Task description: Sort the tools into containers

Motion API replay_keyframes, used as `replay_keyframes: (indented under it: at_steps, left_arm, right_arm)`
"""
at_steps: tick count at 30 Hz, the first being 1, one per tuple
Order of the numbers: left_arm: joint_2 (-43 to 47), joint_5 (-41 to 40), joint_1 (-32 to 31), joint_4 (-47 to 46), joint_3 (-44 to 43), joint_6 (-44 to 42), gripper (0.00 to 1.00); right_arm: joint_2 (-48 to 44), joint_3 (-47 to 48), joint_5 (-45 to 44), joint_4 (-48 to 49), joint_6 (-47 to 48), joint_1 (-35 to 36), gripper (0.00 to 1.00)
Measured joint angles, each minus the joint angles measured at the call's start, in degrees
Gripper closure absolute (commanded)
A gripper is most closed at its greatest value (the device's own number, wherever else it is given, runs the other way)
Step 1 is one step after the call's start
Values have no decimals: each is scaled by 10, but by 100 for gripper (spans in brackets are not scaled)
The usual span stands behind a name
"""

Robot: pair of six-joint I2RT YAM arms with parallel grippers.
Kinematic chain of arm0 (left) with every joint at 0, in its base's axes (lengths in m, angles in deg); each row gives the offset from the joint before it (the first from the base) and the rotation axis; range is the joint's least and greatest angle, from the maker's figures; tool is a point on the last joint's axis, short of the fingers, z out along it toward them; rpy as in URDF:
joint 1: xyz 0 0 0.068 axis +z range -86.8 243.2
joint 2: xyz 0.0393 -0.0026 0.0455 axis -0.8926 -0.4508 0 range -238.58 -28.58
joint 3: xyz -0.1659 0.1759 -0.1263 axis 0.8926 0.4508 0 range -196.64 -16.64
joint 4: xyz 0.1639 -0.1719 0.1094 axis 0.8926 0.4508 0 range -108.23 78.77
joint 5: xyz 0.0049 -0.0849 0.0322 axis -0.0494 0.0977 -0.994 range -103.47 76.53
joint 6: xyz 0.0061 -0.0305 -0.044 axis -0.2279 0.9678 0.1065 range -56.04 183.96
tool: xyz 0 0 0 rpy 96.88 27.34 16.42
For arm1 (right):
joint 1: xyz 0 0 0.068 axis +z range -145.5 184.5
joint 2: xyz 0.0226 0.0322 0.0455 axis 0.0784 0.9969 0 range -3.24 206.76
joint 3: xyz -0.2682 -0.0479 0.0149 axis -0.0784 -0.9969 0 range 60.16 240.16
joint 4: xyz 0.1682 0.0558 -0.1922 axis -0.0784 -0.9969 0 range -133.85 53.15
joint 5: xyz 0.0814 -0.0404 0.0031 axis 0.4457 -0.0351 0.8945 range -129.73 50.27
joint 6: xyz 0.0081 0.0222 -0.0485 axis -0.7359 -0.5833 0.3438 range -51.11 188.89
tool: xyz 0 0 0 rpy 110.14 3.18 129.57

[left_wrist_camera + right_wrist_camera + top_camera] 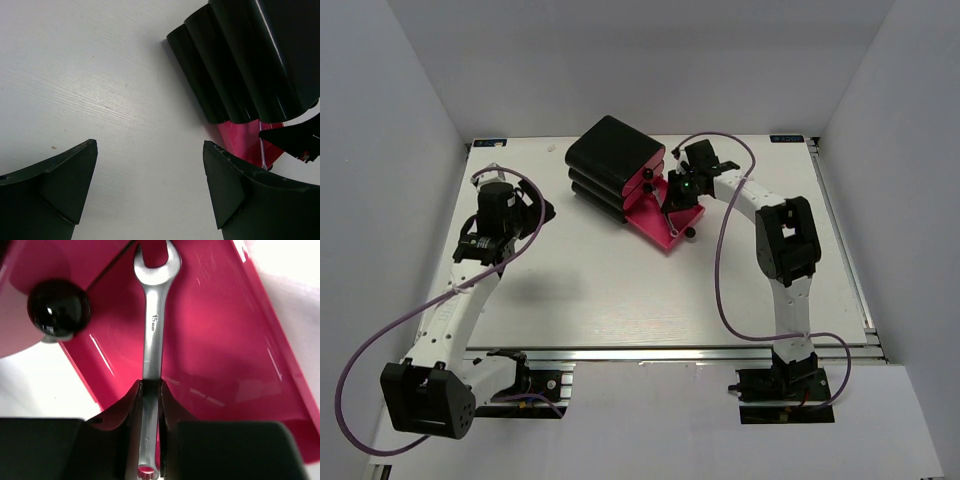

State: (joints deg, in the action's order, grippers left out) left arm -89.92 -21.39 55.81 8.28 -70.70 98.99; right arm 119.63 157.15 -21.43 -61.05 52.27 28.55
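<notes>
My right gripper (151, 390) is shut on the shaft of the small silver wrench (152, 320), which hangs over the open pink drawer (225, 340). The wrench's open end points toward the black casing. In the top view the right gripper (680, 198) sits over the pulled-out bottom drawer (655, 222) of the black casing (613, 158). My left gripper (150, 165) is open and empty above bare table, left of the casing (250, 60); it also shows in the top view (533, 215). The screwdrivers are out of view.
A black round knob (59, 307) of another drawer is just left of the wrench. The open drawer's own knob (690, 232) points toward the table's middle. White walls enclose the table on the far side, left and right.
</notes>
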Motion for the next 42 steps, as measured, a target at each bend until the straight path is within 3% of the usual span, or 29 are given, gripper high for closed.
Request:
replay_keyframes:
  at_steps: [1, 3, 7, 8, 10, 11, 12, 17, 21, 25, 32, 42]
  left_arm:
    - [-4, 3, 0, -3, -1, 0, 4]
    - [-16, 10, 0, -14, -2, 0, 4]
    - [-66, 29, 0, -42, -33, -9, 4]
    - [-86, 33, 0, -51, -49, -14, 4]
    - [-138, 43, 0, -72, -93, -28, 5]
    - [-165, 46, 0, -82, -117, -35, 5]
    - [-193, 49, 0, -94, -140, -43, 5]
    - [-336, 66, -2, -135, -280, -99, 7]
    - [-453, 89, -5, -146, -405, -144, 6]
    - [-529, 123, -8, -154, -470, -179, 6]
    - [-628, 199, -11, -149, -567, -203, 8]
    - [-632, 251, -17, -141, -572, -217, 10]
  right_arm:
    - [5, 5, 0, 0, -2, 0, 68]
    - [13, 17, 1, 0, -4, 0, 55]
    - [12, 30, 14, 7, 2, 0, 54]
    - [11, 30, 18, 8, 4, 0, 55]
    - [5, 28, 25, 7, 9, -2, 66]
    - [-1, 25, 30, 7, 14, -3, 75]
    - [-8, 24, 35, 3, 21, -6, 100]
    - [-84, -27, 59, 1, 75, -48, 100]
    - [-182, -144, 26, 20, 120, -91, 100]
    - [-245, -249, -12, 21, 140, -104, 100]
    - [-185, -278, -34, 23, 111, -93, 100]
    - [-56, -194, 17, 89, 5, -90, 100]
